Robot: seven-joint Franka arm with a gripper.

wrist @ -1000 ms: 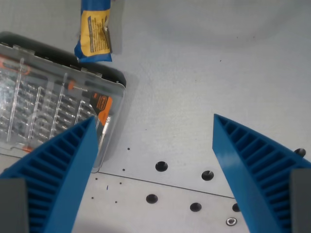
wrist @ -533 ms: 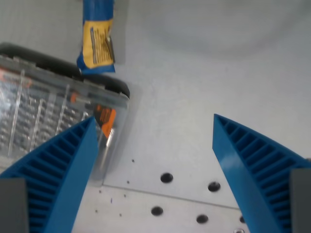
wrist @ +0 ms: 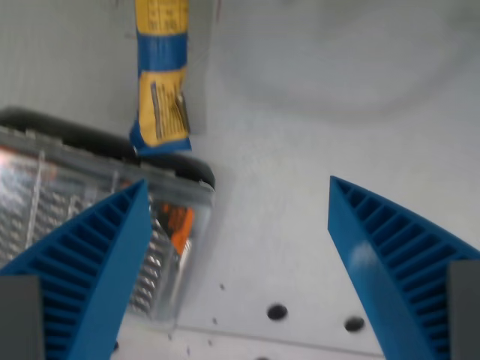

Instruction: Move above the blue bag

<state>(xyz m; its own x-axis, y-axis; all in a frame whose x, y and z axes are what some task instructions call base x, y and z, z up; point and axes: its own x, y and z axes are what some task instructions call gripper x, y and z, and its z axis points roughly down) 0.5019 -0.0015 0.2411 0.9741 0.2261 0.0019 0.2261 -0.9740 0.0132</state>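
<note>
The blue bag [wrist: 162,75] with yellow panels lies on the grey table at the top of the wrist view, left of centre, running off the top edge. Its near end touches the far edge of a clear plastic bit case [wrist: 90,217]. My gripper [wrist: 236,199] is open and empty. Its two blue ribbed fingers [wrist: 90,262] frame the lower part of the view. The bag lies ahead of the left finger, and the left finger hangs over the case.
The clear bit case with a black rim fills the wrist view's left. A table seam with several bolt holes [wrist: 277,311] runs along the bottom. Bare grey table [wrist: 337,97] spreads to the wrist view's right.
The camera has moved forward: the bag, the case and the bolt holes have all slid down and to the right in the view, and more of the bag's length shows.
</note>
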